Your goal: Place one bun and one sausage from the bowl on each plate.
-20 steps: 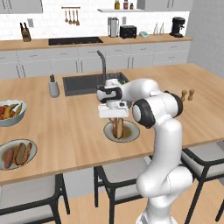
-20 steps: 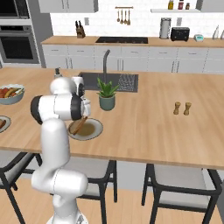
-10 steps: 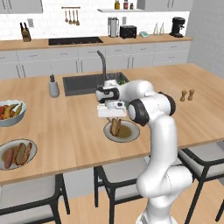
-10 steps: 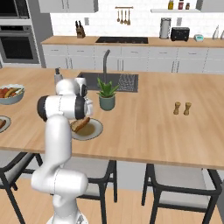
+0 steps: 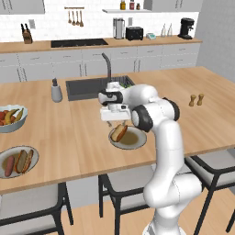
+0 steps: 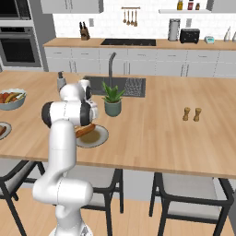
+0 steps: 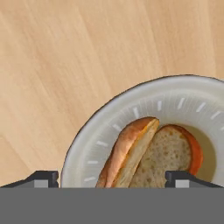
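A split bun [image 5: 119, 132] lies on the left part of a small grey-rimmed plate [image 5: 136, 143] near the island's front edge. My gripper [image 5: 115, 122] hangs just above it, open. In the hand view the bun [image 7: 144, 153] lies cut side up on the plate [image 7: 100, 131], and my gripper [image 7: 112, 179] stands wide, its fingertips [image 7: 42, 178] clear of the bread on both sides. A second pale-rimmed plate [image 5: 32, 170] sits far left at the front edge, holding a sausage [image 5: 8, 166] and bun pieces. From the right base view the bun [image 6: 85, 130] and plate [image 6: 99, 137] show beside my arm.
A white fruit bowl [image 5: 10, 120] stands behind the second plate. A potted plant [image 6: 112, 99] is just beyond the plate, by the sink [image 5: 87, 87]. Salt and pepper shakers [image 5: 196, 99] stand to the right. Stools are tucked under the island's front edge.
The jaws have gone from shut to wide open and let go of the bun, which now rests on the plate. The hand has barely moved.
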You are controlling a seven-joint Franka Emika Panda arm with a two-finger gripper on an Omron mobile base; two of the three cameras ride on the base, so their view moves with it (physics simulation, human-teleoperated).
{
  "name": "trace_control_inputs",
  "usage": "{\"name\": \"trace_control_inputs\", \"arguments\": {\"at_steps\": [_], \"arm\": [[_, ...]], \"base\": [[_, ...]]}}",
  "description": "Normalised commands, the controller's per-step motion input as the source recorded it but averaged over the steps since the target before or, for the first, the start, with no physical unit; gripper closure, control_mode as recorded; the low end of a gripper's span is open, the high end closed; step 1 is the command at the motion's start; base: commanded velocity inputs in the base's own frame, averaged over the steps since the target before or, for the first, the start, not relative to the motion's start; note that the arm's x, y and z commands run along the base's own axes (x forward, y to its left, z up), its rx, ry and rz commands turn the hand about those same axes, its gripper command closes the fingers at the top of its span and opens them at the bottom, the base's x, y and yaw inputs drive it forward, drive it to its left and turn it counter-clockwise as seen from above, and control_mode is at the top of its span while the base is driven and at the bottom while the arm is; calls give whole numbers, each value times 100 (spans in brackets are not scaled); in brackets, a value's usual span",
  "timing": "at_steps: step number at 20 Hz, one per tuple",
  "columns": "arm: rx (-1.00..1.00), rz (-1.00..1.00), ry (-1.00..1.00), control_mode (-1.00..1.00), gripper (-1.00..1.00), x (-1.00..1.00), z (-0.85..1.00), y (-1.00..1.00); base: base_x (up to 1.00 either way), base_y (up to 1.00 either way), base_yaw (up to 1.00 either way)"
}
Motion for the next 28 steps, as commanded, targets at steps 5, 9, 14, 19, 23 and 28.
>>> {"name": "trace_control_inputs", "arguments": {"at_steps": [5,9,14,19,23,28], "arm": [[-2,6,-31,-100,-100,-73,68,9],[4,9,-27,-100,-100,-100,58,-12],[13,9,-39,-100,-100,-100,11,-56],[10,15,-28,-100,-100,-100,28,-59],[3,25,-19,-100,-100,-100,25,-49],[0,23,-8,-100,-100,-93,21,-24]], "base": [[0,0,0],[0,0,0],[0,0,0],[0,0,0],[0,0,0],[0,0,0]]}}
